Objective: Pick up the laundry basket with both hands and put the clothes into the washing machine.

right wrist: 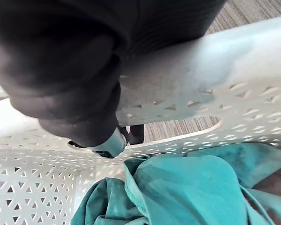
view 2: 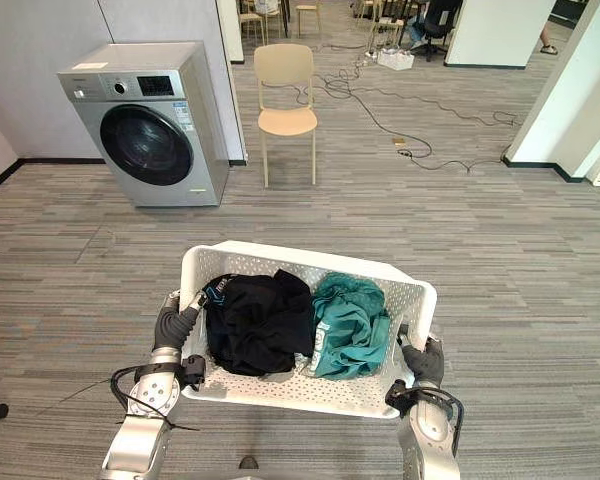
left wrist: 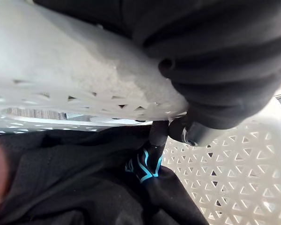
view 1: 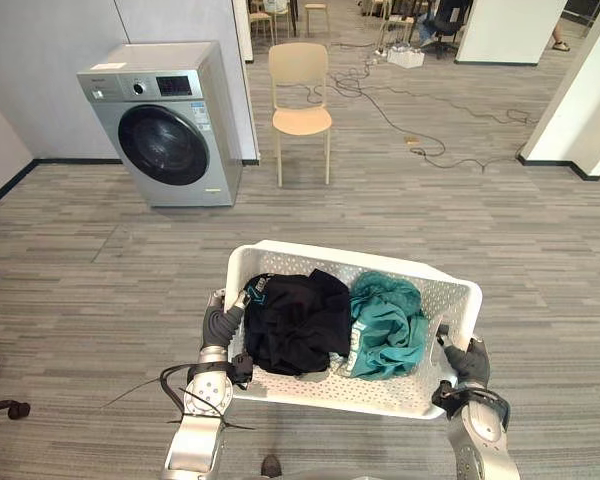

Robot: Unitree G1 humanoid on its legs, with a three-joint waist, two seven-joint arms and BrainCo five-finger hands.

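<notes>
Closest to me, the white laundry basket sits gripped between both hands: the left hand and the right hand each hook their fingers through a side handle slot. A black garment and a teal garment lie inside. I see the washing machine well ahead on the left, its door closed.

I have the laundry basket directly before me, my left robot hand at its left end and my right robot hand at its right end. Inside it, a garment lies on the left, touching a second garment on the right. The washing machine stands well ahead on the floor to the left, with a chair just right of it.
</notes>
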